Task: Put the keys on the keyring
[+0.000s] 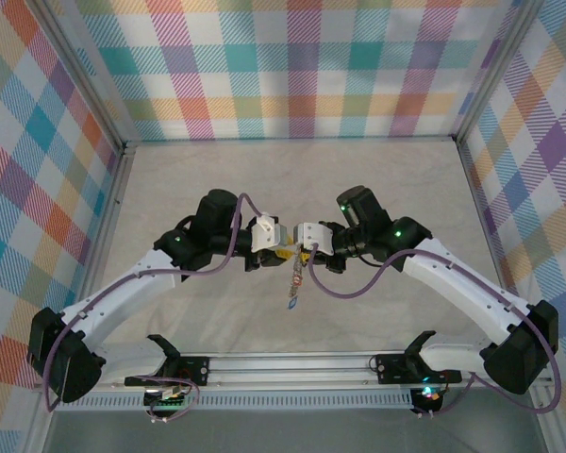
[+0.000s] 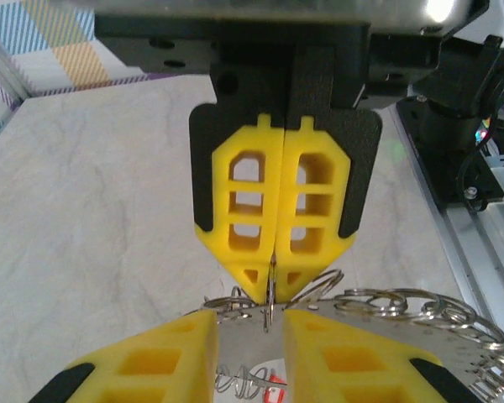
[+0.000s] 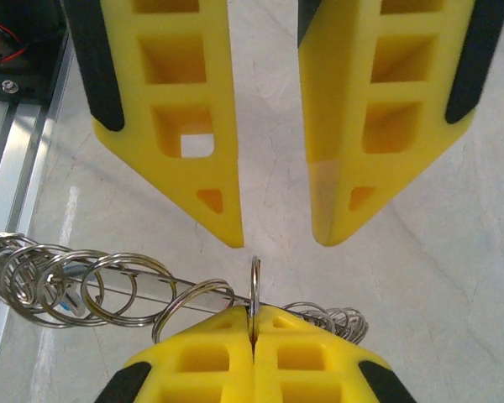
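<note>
**Grip on the ring from the right, left fingers apart**

Right gripper [image 3: 254,329] has its two yellow fingertips pressed flat together, and a thin silver loop stands edge-on between them. That loop is part of the keyring [image 3: 254,281], so the right side is clamped on it. Facing it tip to tip is the left gripper [image 3: 277,237]. Its fingers [image 3: 193,126] stand parted with a clear gap between them. The tips hang just over the pinched loop, apart from it and gripping nothing.

A fine wire runs out sideways from the clamped point, strung with a row of small split rings [image 3: 59,281]. These bunch thickly at one end and more loosely at the other. From the left wrist the same rings fan out along the lower edge, with a flat silver piece lying between that gripper's own fingers. Whether it touches them cannot be told.

From above, both arms bend inward and meet at the middle of the table [image 1: 292,170]. The keys [image 1: 292,286] dangle in a short string just below the two grippers, with a hint of red and blue on the tags. They hang over the pale tabletop, between the meeting point and the metal rail [image 1: 292,363] at the near edge. Plaid walls [image 1: 302,66] close in the sides and back.
</note>
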